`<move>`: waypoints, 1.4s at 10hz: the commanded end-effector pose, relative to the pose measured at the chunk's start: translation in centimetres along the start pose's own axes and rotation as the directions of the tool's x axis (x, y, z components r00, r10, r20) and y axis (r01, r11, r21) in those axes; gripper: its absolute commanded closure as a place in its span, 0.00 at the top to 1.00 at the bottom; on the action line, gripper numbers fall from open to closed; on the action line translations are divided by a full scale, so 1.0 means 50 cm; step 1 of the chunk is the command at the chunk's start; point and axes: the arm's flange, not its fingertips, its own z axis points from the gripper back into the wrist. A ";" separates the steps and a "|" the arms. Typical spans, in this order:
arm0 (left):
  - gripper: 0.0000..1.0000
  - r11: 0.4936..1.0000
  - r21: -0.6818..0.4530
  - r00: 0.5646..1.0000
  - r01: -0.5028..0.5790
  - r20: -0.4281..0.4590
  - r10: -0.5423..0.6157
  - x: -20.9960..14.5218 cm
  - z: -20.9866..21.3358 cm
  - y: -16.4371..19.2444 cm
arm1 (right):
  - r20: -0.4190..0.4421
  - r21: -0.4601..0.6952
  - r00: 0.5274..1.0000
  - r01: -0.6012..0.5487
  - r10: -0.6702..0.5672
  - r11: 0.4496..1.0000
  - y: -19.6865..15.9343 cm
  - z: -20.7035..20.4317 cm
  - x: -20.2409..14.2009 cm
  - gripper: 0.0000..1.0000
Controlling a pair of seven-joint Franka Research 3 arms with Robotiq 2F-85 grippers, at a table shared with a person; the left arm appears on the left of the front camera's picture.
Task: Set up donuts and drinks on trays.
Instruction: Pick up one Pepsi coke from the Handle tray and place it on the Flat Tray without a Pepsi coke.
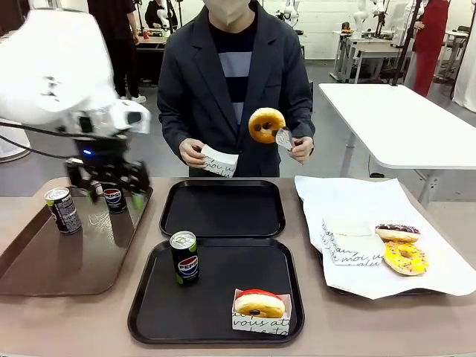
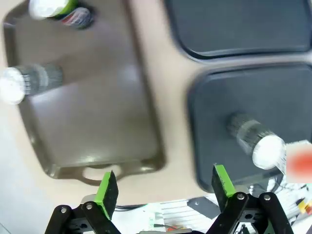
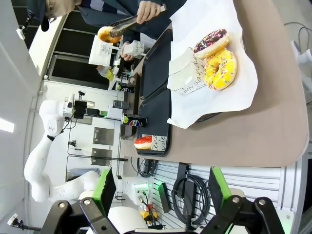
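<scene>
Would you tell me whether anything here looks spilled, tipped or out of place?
Nothing stands out: the two cans on the brown tray and the can on the near black tray stand upright, the donut sits in its sleeve, nothing is spilled.

1. A long glossy brown tray [image 1: 71,260] lies on the left part of the tan table [image 1: 454,327].
2. A large white paper sheet [image 1: 349,197] covers the table's right part, with a dark edge showing under its near side.
3. Metal tongs [image 1: 283,137] are raised above the far edge.
4. The person at the far side wears a dark jacket [image 1: 190,82].
5. A white table [image 1: 394,119] stands behind, far right.
</scene>
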 end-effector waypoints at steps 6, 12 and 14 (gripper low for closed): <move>1.00 0.950 -0.011 0.949 -0.313 0.043 0.313 0.115 -0.010 0.315 | 0.014 0.018 1.000 -0.016 0.015 1.000 -0.002 0.013 -0.016 1.00; 1.00 0.963 0.004 0.963 -0.269 0.012 0.269 0.116 -0.025 0.316 | 0.014 0.018 1.000 -0.016 0.015 1.000 -0.002 0.013 -0.016 1.00; 1.00 0.979 -0.008 0.978 -0.205 0.029 0.205 0.140 -0.030 0.333 | 0.014 0.018 1.000 -0.016 0.015 1.000 -0.002 0.013 -0.016 1.00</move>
